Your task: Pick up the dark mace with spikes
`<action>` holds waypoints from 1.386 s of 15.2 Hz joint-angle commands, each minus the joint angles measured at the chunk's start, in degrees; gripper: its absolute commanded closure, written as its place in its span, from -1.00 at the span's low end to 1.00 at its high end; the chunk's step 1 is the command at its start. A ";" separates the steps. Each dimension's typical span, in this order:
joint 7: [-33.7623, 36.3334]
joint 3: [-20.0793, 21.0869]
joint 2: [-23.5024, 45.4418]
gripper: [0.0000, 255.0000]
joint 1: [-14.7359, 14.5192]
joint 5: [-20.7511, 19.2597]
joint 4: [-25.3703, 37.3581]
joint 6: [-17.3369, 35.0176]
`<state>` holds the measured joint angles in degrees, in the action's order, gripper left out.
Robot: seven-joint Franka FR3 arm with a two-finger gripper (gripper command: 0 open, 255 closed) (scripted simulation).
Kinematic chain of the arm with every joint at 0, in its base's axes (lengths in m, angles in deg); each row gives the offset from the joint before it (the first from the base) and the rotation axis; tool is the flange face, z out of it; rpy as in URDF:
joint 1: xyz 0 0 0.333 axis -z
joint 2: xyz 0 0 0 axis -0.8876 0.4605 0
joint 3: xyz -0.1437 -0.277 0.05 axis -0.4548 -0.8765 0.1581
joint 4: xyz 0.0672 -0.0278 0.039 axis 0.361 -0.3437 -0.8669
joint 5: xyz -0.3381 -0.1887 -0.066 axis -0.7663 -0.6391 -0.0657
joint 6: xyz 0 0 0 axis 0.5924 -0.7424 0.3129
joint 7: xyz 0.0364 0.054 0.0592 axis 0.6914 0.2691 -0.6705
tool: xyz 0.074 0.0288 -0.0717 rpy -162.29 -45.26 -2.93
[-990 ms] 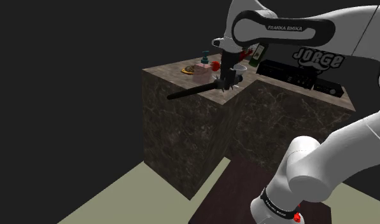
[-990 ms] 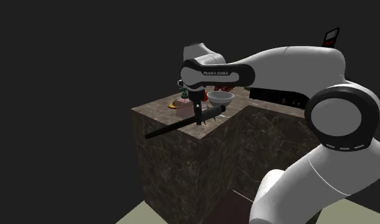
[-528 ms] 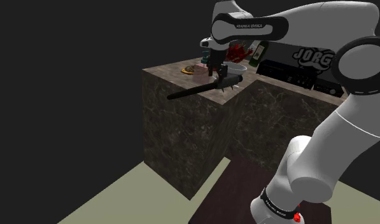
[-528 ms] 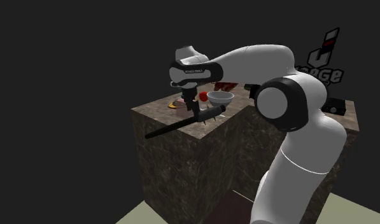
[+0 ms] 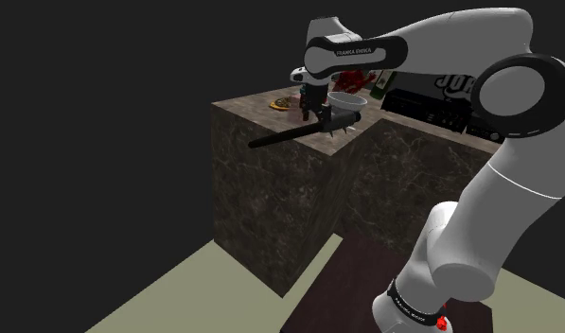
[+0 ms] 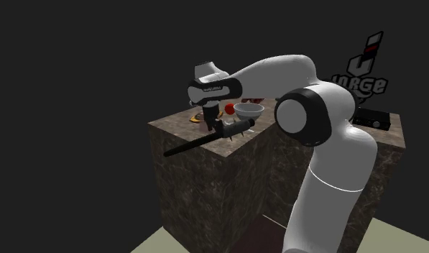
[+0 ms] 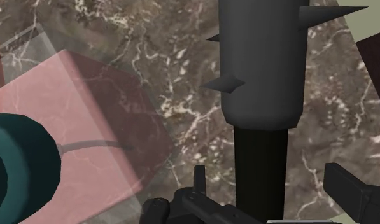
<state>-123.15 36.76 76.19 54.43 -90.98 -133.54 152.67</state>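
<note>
**Pincer (image 7: 265,173) wide open astride the mace (image 7: 261,67), nothing held**

Your pincer hangs low over the near corner of the dark marbled counter (image 5: 271,199). Its two black fingers (image 7: 357,191) stand well apart. One black handle runs up between them, and you can see bare counter on both sides of it, so neither finger touches it.

You have one mace to deal with. Its grey head lies on the counter's corner, just ahead of the fingers, and at least three spikes jut from it in the wrist view. From the shoulder view, the handle slants away from the head toward that view's left. It passes over the counter's edge and ends out in the air above the pale floor (image 5: 176,293).

Count the neighbours as well:
- One pale bowl (image 5: 346,99) sits just behind the mace's head.
- One plate (image 5: 283,104) holds something yellowish, farther back toward the shoulder view's left.
- One small red thing (image 6: 229,108) shows beside the bowl in the second exterior view.
- One see-through pink block (image 7: 86,133) with one teal round top (image 7: 16,168) stands near the mace, apart from it.
- One black box (image 6: 371,118) rests at the counter's far end.
</note>
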 commanded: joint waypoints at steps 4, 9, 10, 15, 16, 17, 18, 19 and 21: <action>0.15 -0.07 -0.03 1.00 0.05 -0.09 -1.32 1.29; 0.15 -0.06 0.00 1.00 0.05 -0.08 -1.26 1.25; 0.14 -0.07 0.03 1.00 0.05 -0.07 -1.25 1.27; -0.20 0.04 -0.01 1.00 -0.03 0.05 1.09 -1.09; -0.33 0.06 -0.01 1.00 -0.05 0.09 1.86 -1.85; -0.45 0.08 0.01 1.00 -0.07 0.13 2.65 -2.60; -0.59 0.10 0.05 1.00 -0.09 0.17 3.44 -3.36; -0.72 0.12 0.09 1.00 -0.10 0.22 4.26 -4.12; -1.01 0.15 0.23 1.00 -0.13 0.33 5.94 -5.65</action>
<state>-124.09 36.87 76.45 54.33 -90.66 -128.27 147.69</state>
